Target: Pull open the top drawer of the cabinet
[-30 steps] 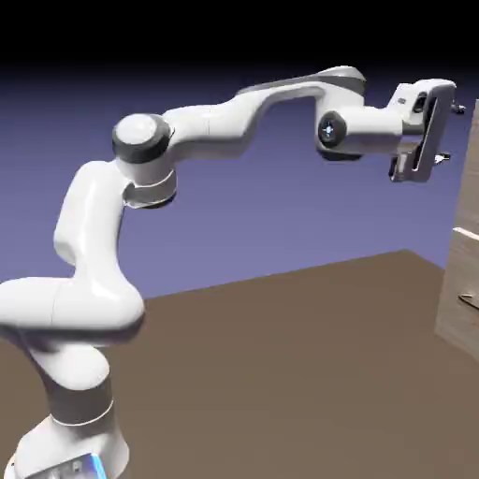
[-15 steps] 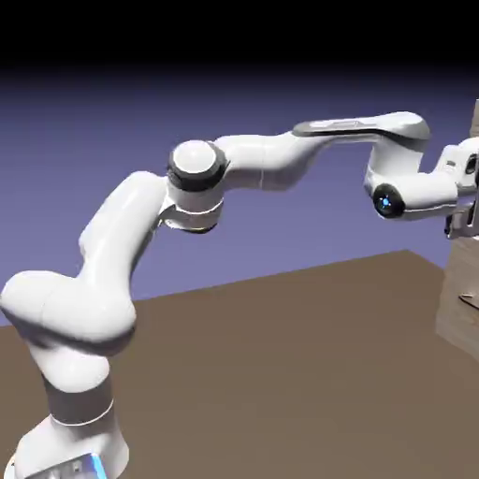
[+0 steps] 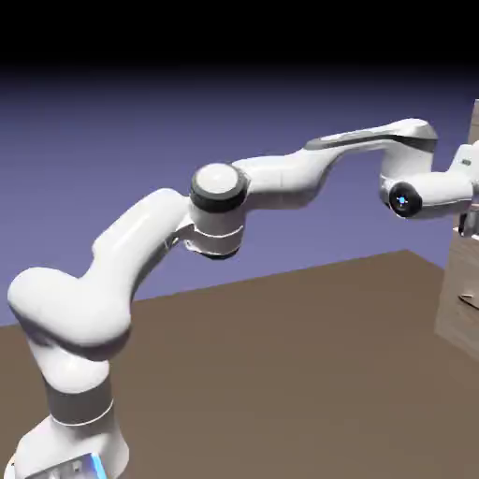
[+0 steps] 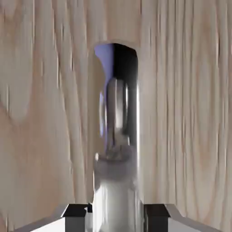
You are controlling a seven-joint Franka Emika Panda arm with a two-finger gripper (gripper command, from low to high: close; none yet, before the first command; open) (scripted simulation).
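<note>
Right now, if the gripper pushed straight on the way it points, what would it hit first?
The gripper already has its jaws shut on the silvery handle. Right behind the handle is the top drawer, whose wood fills the hand view, so that panel comes next; how far behind is unclear.

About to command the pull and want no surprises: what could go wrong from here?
1. In the hand view the gripper is shut on the drawer handle, a slim, shiny bar; it may slip out.
2. The exterior view cuts off the hand at the cabinet, so the top drawer can't be watched from outside.
</note>
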